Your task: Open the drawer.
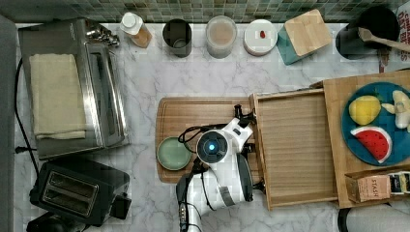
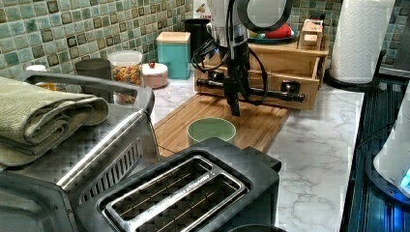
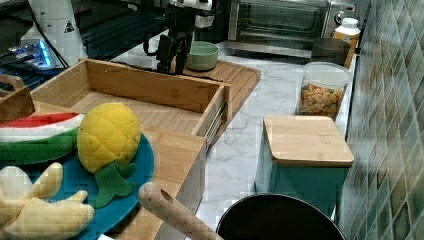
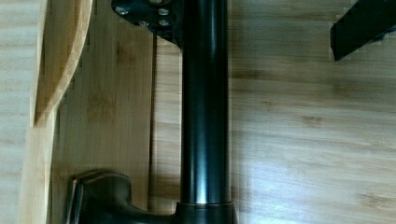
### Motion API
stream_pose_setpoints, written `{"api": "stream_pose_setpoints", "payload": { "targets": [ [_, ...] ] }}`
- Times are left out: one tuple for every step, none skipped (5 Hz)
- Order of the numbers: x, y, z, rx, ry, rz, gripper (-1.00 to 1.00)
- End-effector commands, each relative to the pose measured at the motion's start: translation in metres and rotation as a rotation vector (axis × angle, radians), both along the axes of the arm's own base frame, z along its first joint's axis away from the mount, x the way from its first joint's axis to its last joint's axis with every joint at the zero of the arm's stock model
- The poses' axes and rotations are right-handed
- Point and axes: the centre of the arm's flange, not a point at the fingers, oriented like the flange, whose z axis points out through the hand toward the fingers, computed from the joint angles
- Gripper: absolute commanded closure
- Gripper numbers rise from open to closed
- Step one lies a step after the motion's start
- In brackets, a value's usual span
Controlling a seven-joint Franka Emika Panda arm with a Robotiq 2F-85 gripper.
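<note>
Though pulled out, drawer (image 1: 295, 145) beside gripper (image 2: 234, 99).

The drawer (image 1: 295, 147) stands pulled out over the cutting board (image 1: 193, 113). On that board, at the top view's left of the drawer, sits a bowl (image 1: 173, 153). The hand (image 2: 234, 99) hangs at the drawer's handle (image 2: 251, 90).

White rounded arm (image 1: 227, 169), black joint bands, round cap with glowing blue light. Black cables looped alongside. Black tool (image 2: 233, 92), small silver screws on mount.

White marble counter (image 1: 145, 87), green mosaic tile backsplash (image 2: 58, 29) (small squares), dark stovetop (image 2: 382, 145) alongside
</note>
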Motion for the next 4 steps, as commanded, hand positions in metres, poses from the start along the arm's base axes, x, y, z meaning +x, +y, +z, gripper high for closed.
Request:
{"api": "stream_pose_setpoints", "payload": {
  "targets": [
    [0.0031,0.0955,0.0270,0.036,-0.111,0.122,-1.00],
    [0.0032,0.0956,0.0271,0.036,-0.111,0.122,-1.00],
    [0.0033,0.0956,0.0272,0.036,-0.111,0.122,-1.00],
    [0.0033,0.0955,0.0272,0.037,-0.111,0.122,-1.00]
  ]
}}
